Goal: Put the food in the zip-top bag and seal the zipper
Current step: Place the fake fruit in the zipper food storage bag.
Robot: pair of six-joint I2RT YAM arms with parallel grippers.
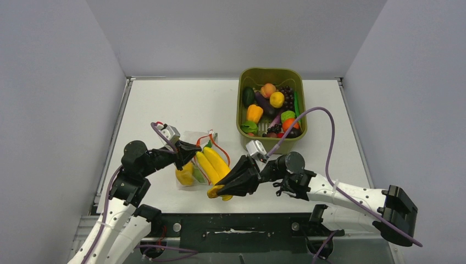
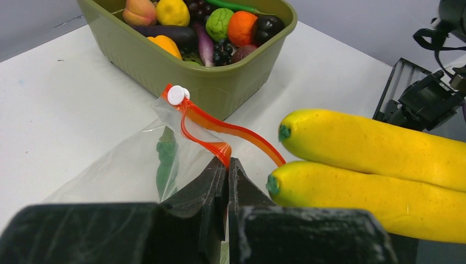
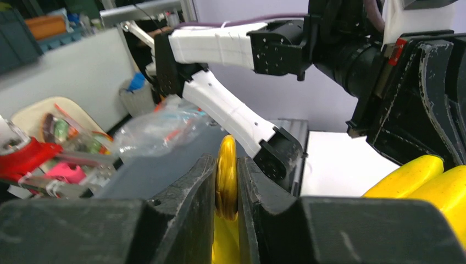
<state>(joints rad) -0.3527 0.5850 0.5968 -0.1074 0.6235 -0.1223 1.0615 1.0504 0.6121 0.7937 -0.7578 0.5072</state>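
The tabletop [image 1: 165, 104] is plain white. The tub [image 1: 269, 70] is olive green, and the toys in it are a jumble of orange, yellow, peach, purple, bright green and near-black. The zip-top bag [image 2: 121, 165] is clear, its zipper [image 2: 242, 132] red-orange with a white slider [image 2: 176, 94]. The food [image 2: 373, 143], in long pieces, is glossy yellow with green tips. The left tool [image 2: 227, 162] and right tool [image 3: 226, 162] are matt black, and the cables [image 1: 328, 157] are purple.

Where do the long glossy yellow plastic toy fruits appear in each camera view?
Top external: long glossy yellow plastic toy fruits, left of centre, low.
Left wrist: fruits on the right side, green tips pointing left.
Right wrist: fruits at bottom right; one yellow end pinched in the right end effector.
Landmark: olive-green rectangular plastic tub, top and left wrist only.
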